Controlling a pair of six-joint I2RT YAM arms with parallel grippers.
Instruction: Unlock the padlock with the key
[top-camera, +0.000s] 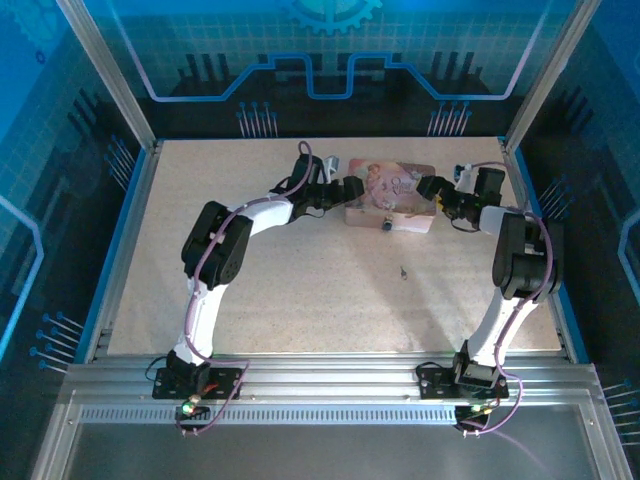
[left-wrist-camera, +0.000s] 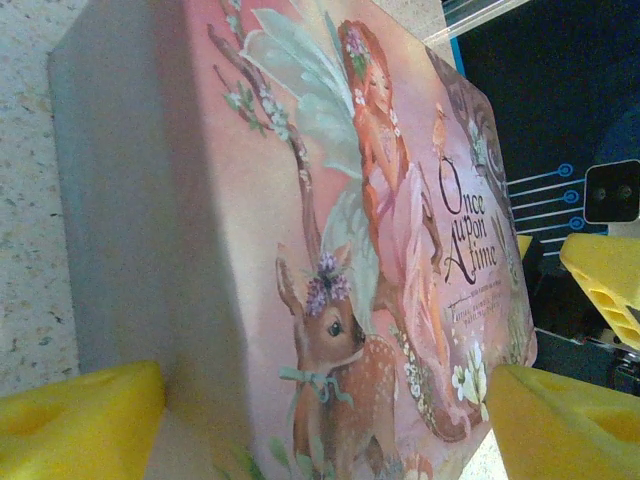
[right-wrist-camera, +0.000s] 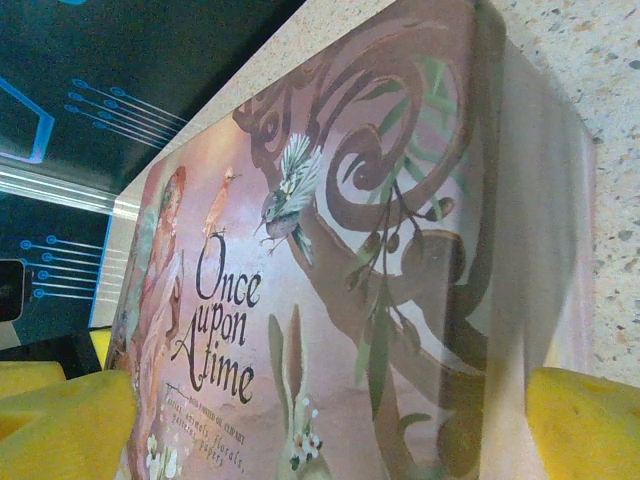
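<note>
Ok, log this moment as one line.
left gripper: open, straddling tin | right gripper: open, straddling tin | padlock: at tin's near side | key: on table, untouched

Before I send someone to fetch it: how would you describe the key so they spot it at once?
Start at the pink illustrated tin at the far side of the speckled table. Toward the near edge from its middle, the key lies alone on bare surface. It is a thin dark sliver apart from the tin, unlike the small padlock at the tin's front wall.
</note>
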